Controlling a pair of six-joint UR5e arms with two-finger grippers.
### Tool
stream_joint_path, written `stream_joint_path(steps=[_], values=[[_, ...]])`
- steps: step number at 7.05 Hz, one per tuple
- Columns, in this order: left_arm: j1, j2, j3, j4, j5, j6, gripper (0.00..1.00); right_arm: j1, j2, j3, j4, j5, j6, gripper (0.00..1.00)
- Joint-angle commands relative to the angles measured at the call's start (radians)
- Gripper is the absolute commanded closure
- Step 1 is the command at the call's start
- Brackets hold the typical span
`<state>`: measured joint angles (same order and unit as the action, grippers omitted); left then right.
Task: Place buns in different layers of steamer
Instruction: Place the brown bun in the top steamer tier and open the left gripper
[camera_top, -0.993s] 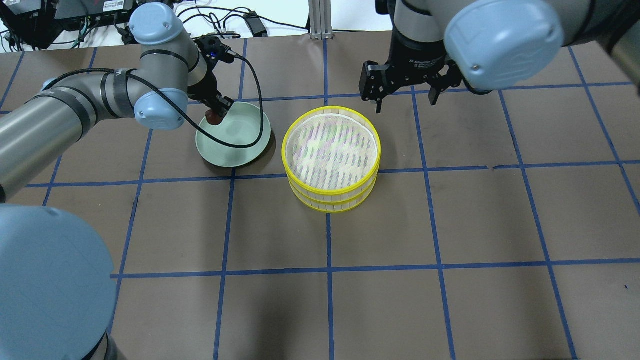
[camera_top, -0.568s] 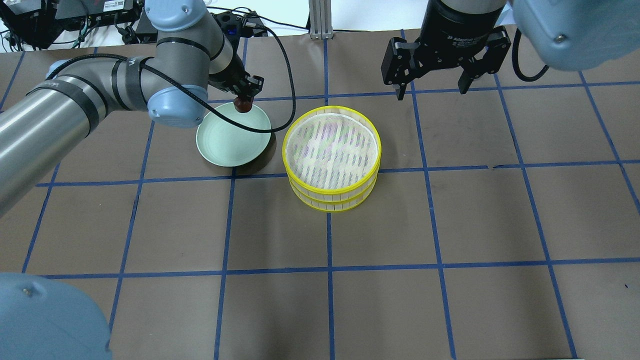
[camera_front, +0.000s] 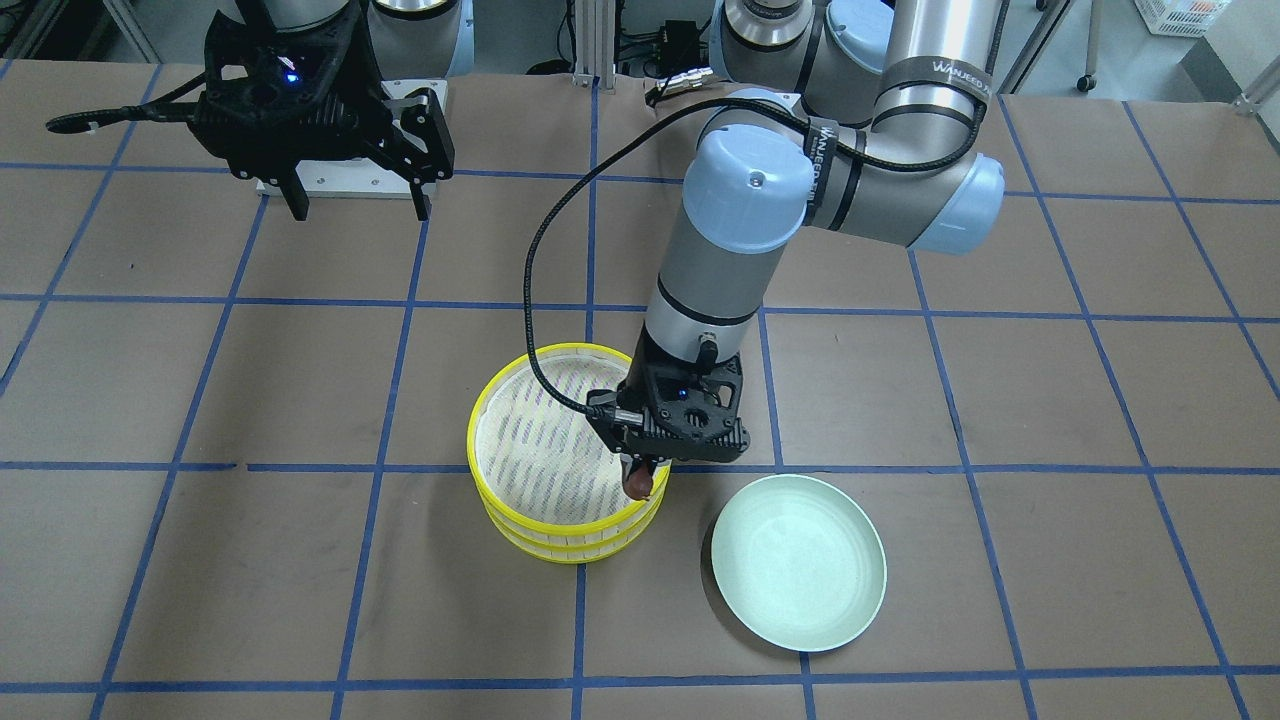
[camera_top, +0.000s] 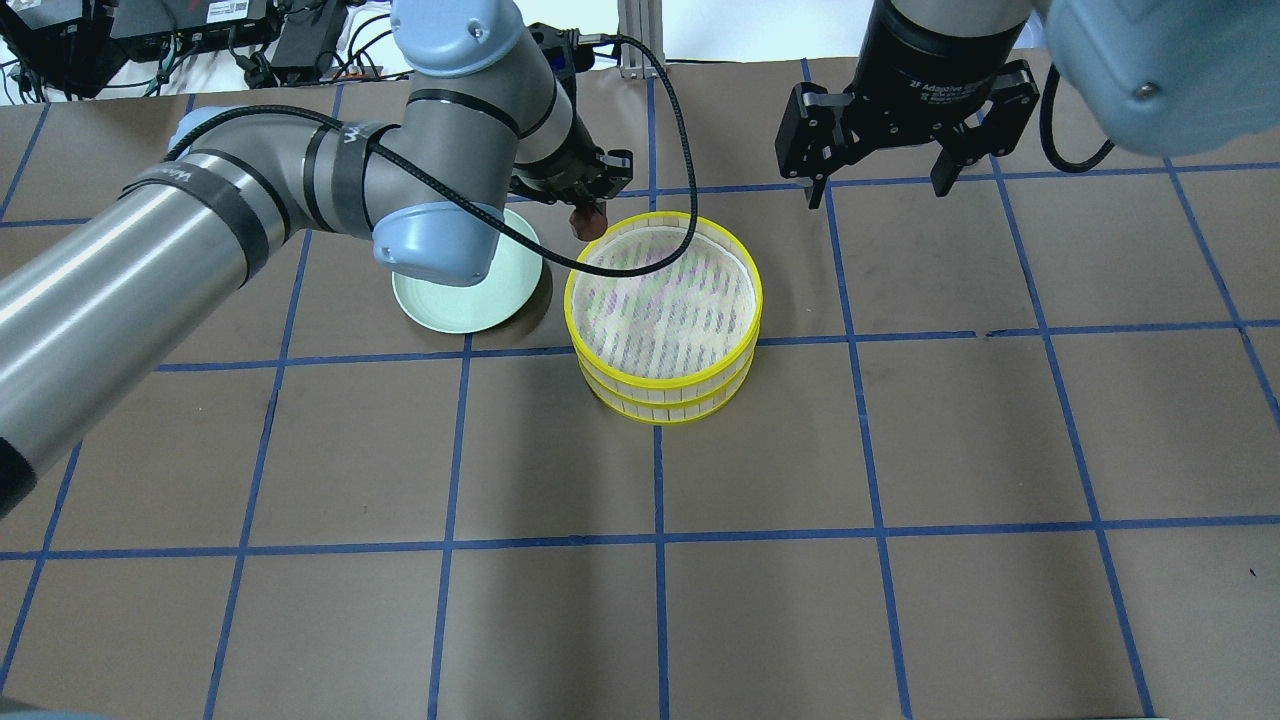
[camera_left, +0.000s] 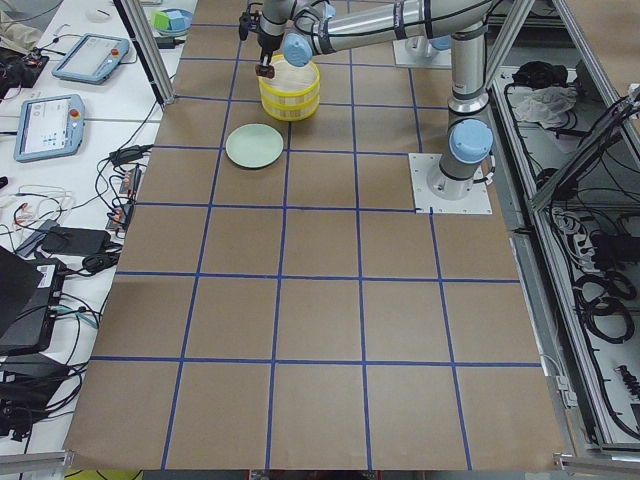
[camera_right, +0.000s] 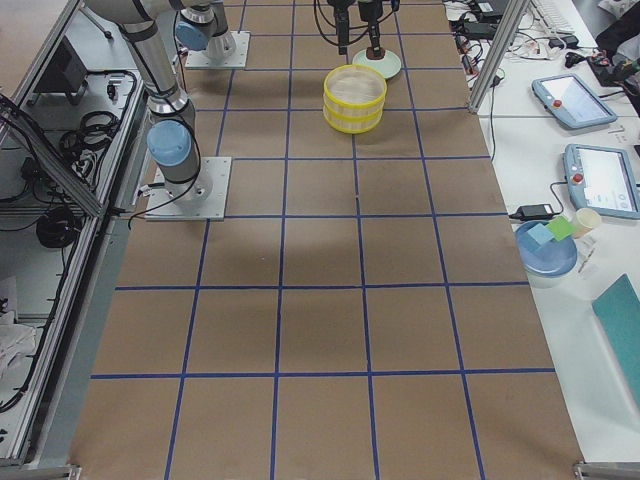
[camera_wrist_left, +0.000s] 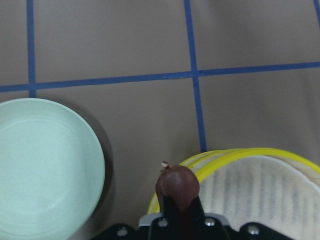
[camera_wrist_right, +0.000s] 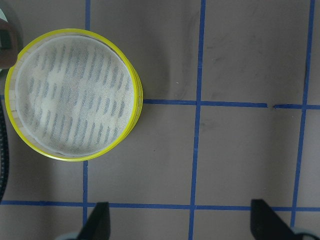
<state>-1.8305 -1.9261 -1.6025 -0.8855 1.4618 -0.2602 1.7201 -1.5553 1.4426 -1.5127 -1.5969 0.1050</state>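
My left gripper (camera_top: 590, 213) is shut on the dark reddish-brown bun (camera_top: 588, 225) and holds it above the far left rim of the steamer (camera_top: 664, 384). The bun also shows in the front view (camera_front: 640, 485) and in the left wrist view (camera_wrist_left: 177, 185). The steamer's two yellow-rimmed layers are stacked, and the top whitish liner (camera_wrist_right: 72, 95) is bare. The pale cream bun shows in no view. My right gripper (camera_top: 881, 192) is open and empty, raised behind the steamer on its right.
A bare pale green plate (camera_top: 450, 300) lies just left of the steamer. My left arm's black cable (camera_top: 640, 262) hangs over the steamer's top. An aluminium post (camera_top: 640, 40) and cables stand at the table's far edge.
My left gripper has carried the brown bun rightward from over the plate to the steamer's rim. My right gripper has risen and shifted a little right, still open.
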Motion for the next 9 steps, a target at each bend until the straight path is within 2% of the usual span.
stream_joint_path(steps=[1,2,3,5,7,9], values=[[-0.056,-0.007,-0.01,0.0,-0.029,-0.088,1.0,0.0,-0.011,0.016,-0.01,0.0,-0.001,0.01],[-0.064,-0.01,-0.011,-0.006,-0.029,-0.099,0.59,0.0,-0.011,0.016,-0.011,0.0,-0.002,0.01],[-0.064,-0.01,-0.011,-0.007,-0.047,-0.097,0.01,0.0,-0.012,0.016,-0.011,0.0,-0.002,0.01],[-0.062,0.004,-0.001,-0.091,-0.043,-0.085,0.0,0.0,-0.011,0.016,-0.009,0.0,-0.004,0.01],[-0.056,0.019,0.007,-0.119,-0.043,-0.08,0.0,0.0,-0.012,0.016,-0.007,0.0,-0.004,0.0],[0.009,0.042,0.012,-0.159,-0.043,0.036,0.0,0.0,-0.011,0.016,-0.009,0.0,-0.002,0.01]])
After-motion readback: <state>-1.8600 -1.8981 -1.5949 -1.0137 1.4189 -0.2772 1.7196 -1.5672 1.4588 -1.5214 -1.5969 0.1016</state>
